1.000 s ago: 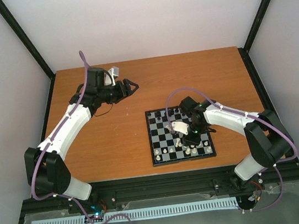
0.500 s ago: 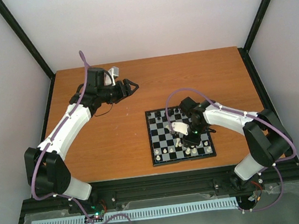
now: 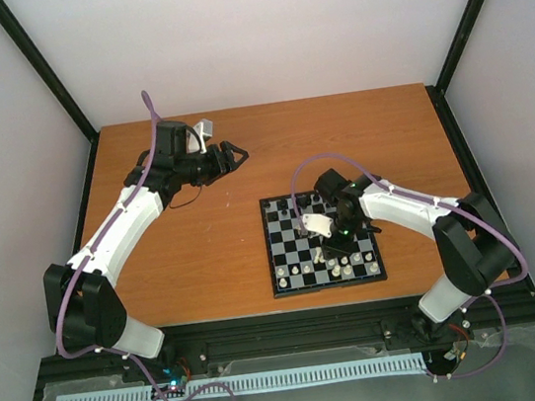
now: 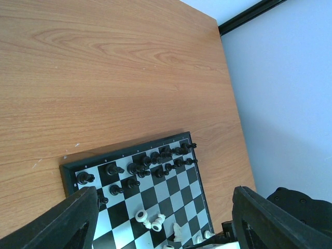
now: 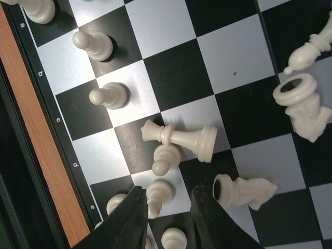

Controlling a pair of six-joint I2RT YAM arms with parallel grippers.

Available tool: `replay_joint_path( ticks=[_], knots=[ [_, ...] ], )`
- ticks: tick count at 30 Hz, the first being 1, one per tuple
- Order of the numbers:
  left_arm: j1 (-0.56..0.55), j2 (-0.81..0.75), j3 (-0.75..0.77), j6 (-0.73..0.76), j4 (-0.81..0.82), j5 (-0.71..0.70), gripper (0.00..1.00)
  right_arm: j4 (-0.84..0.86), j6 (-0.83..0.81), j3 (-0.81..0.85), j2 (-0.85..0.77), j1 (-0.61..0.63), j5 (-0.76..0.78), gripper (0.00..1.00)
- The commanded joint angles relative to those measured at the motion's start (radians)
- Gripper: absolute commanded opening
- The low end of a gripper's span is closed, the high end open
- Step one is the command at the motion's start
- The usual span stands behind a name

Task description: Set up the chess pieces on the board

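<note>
The right wrist view shows what the overhead view cannot: the right gripper (image 5: 167, 212) has its two dark fingers slightly apart and clamped on nothing; a cream pawn (image 5: 157, 193) sits in the gap, close against one finger; just ahead of the tips a tall cream piece (image 5: 181, 140) lies on its side on the board (image 5: 171, 72), with an upright pawn (image 5: 165, 160) touching it; another toppled cream piece (image 5: 246, 191) lies just beside the other finger.

The left wrist view shows the left gripper (image 4: 163, 207) with its fingers wide apart and nothing between them; beyond them, black pieces (image 4: 150, 166) stand in two rows along one edge of the board.

From overhead, the right arm bends in from its base and points its hand down over the near half of the board; the left arm stretches out over the table (image 3: 203, 239), its hand well apart from the board.

Against a second ago, the right wrist has shifted slightly toward the board's far side; the left arm has not moved.
</note>
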Motion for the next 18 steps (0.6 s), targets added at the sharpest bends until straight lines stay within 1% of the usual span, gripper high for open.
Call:
replay_joint_path(
  ticks=[1, 9, 18],
  knots=[
    [0.003, -0.016, 0.04, 0.013, -0.014, 0.013, 0.73, 0.021, 0.019, 0.027, 0.035, 0.026, 0.012, 0.23],
    [0.003, -0.014, 0.04, 0.013, -0.013, 0.014, 0.73, 0.038, 0.026, 0.035, 0.072, 0.053, 0.025, 0.23],
    [0.003, -0.014, 0.04, 0.013, -0.013, 0.014, 0.73, 0.032, 0.024, 0.025, 0.088, 0.088, 0.007, 0.15]
  ],
)
